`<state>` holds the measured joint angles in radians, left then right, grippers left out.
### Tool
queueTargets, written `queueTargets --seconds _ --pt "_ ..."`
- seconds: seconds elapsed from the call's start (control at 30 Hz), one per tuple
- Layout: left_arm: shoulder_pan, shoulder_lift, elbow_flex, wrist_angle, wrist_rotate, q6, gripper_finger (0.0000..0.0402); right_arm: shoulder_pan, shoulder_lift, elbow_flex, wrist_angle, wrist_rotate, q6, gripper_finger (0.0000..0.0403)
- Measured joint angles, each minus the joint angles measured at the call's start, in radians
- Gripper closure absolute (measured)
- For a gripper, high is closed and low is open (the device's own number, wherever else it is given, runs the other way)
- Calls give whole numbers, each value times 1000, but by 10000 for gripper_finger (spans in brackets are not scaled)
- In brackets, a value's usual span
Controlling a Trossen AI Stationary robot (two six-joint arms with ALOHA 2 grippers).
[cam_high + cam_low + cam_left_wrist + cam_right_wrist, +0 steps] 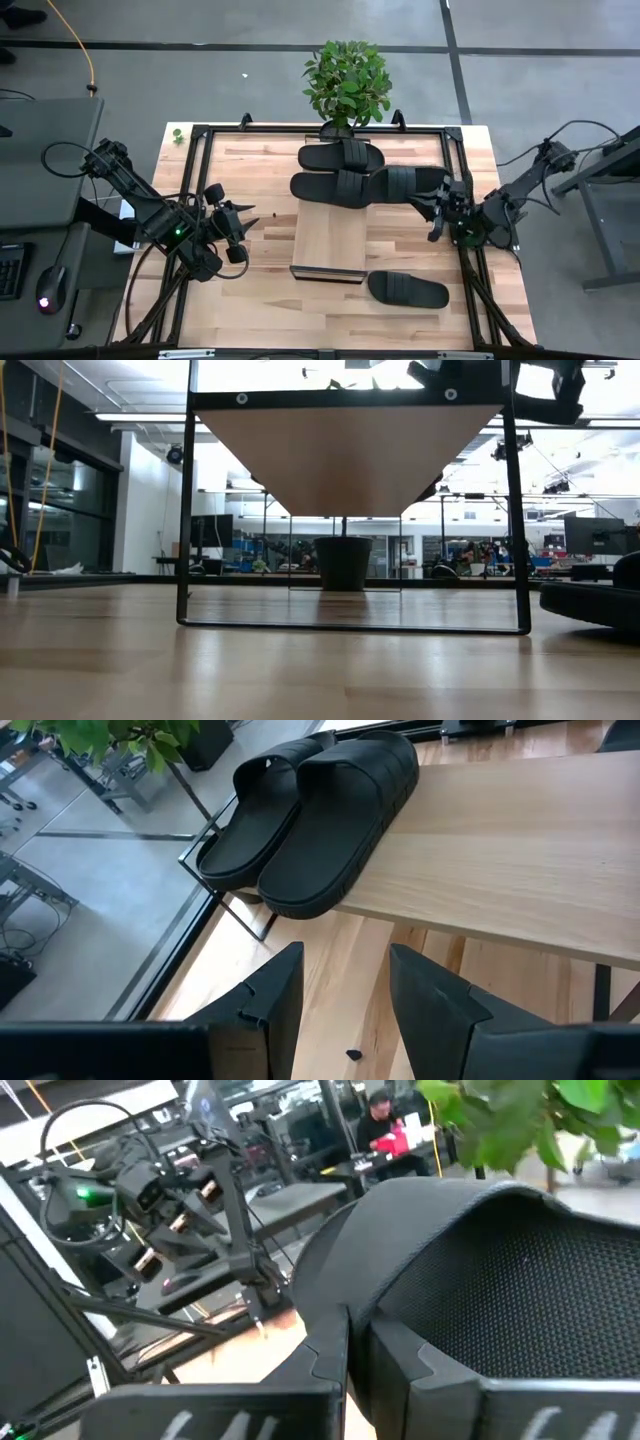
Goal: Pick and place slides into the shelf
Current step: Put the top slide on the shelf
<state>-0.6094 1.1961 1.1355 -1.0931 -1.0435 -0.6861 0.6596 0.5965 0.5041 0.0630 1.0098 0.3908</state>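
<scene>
A third matte black open-toe slide sandal (400, 184) is held by its edge in the clamped-shut right gripper (440, 205), to the right of the far end of the long pale-wood shelf board (328, 240). Just left of it, two black slides (338, 156) are already laid side by side on the shelf. A fourth black slide (408, 289) lies on the butcher-block table (250, 290), nearer the robot. The left gripper (243, 218) waits half open and empty. Lowering and release are judged next.
</scene>
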Motion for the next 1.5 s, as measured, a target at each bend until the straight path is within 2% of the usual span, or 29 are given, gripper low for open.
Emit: queueTargets --seconds 0.17,0.5,0.67,0.83,0.97,1.27,1.37,1.5 --pt "0 0 0 0 0 1 268 12 104 0 169 -3 -60 394" --pt "0 0 0 -2 -7 8 268 11 266 0 395 -64 -49 394" --pt "0 0 0 0 -7 8 268 -4 322 0 531 -116 31 394" --pt "0 0 0 0 -7 8 268 -41 366 0 542 -140 194 394" --pt "0 0 0 0 -8 8 268 -86 410 0 582 -217 315 394" --pt "0 0 0 -3 -16 8 268 -161 587 1 808 -336 373 394" --pt "0 0 0 -4 -16 8 268 -175 660 44 819 -369 389 394" --pt "0 0 0 -5 -16 8 268 -182 764 184 786 -452 354 394"
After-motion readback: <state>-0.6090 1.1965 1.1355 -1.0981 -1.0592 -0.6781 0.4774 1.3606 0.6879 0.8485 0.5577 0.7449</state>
